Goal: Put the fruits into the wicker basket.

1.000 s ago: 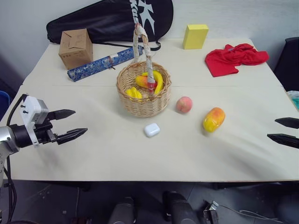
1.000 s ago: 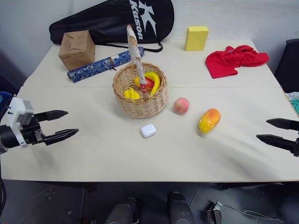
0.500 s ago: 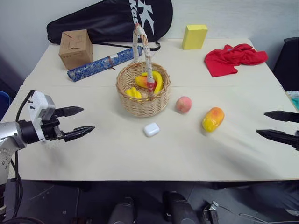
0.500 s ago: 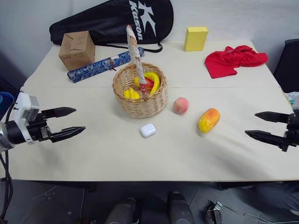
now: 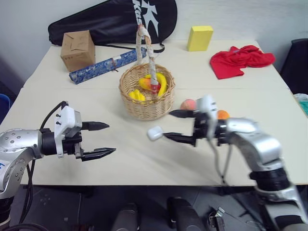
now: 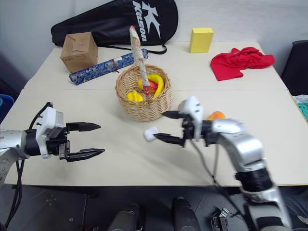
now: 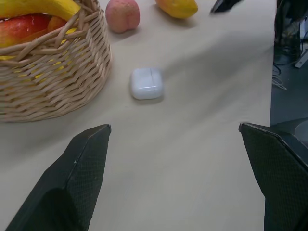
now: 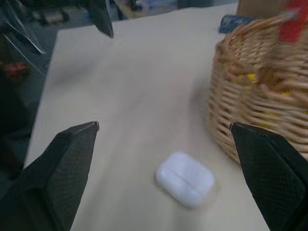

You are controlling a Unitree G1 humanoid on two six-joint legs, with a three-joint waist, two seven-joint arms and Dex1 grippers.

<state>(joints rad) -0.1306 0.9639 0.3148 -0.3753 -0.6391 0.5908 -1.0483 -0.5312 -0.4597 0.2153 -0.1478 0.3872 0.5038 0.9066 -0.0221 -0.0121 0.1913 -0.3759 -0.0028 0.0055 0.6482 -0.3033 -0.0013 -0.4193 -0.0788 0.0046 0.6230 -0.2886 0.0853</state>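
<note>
The wicker basket (image 5: 147, 96) stands mid-table with yellow bananas (image 5: 162, 83) and a red-yellow fruit inside. A pink-orange peach (image 5: 188, 104) lies just right of it. The mango (image 5: 222, 114) is mostly hidden behind my right arm; the left wrist view shows the peach (image 7: 122, 14) and mango (image 7: 176, 7) side by side. My right gripper (image 5: 167, 124) is open, pointing left, its fingers in front of the peach and beside a small white case (image 5: 154, 133). My left gripper (image 5: 110, 138) is open and empty over bare table, left of the basket's front.
Along the back of the table (image 5: 144, 163) are a cardboard box (image 5: 77, 49), a blue patterned roll (image 5: 108, 64), a black racket bag (image 5: 110, 21), a yellow block (image 5: 200, 37) and a red cloth (image 5: 240, 60). The table's front edge is close below both grippers.
My right arm has swung in from the table's right edge to the middle, still open, covering much of the mango. My left gripper has shifted a little to the right.
</note>
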